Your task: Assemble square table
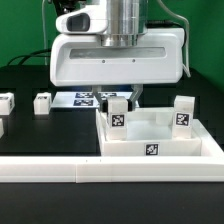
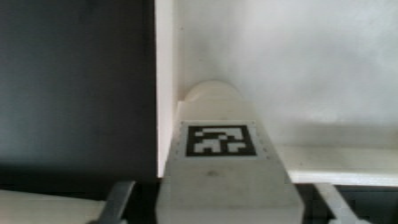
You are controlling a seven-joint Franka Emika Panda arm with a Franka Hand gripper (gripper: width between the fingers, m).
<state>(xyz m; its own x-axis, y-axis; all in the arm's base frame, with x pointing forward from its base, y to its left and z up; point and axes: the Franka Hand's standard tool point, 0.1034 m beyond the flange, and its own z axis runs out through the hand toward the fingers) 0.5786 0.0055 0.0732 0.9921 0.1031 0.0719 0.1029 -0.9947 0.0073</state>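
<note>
The square table's white slab [image 1: 160, 148] lies flat with its raised rim up and a tag on its near edge. One white tagged leg [image 1: 183, 112] stands upright in its near right corner. A second leg [image 1: 118, 112] stands at the near left corner, directly under my gripper [image 1: 118, 97]. In the wrist view this leg [image 2: 219, 140] rises between my fingers [image 2: 121, 200], with the slab [image 2: 294, 70] beside it. My gripper [image 2: 222, 203] straddles the leg, and the jaws are closed on it.
Three loose legs [image 1: 42, 102] [image 1: 5, 100] lie on the black table at the exterior view's left. The marker board [image 1: 85, 98] lies behind the slab. A long white border rail [image 1: 110, 175] runs along the front edge.
</note>
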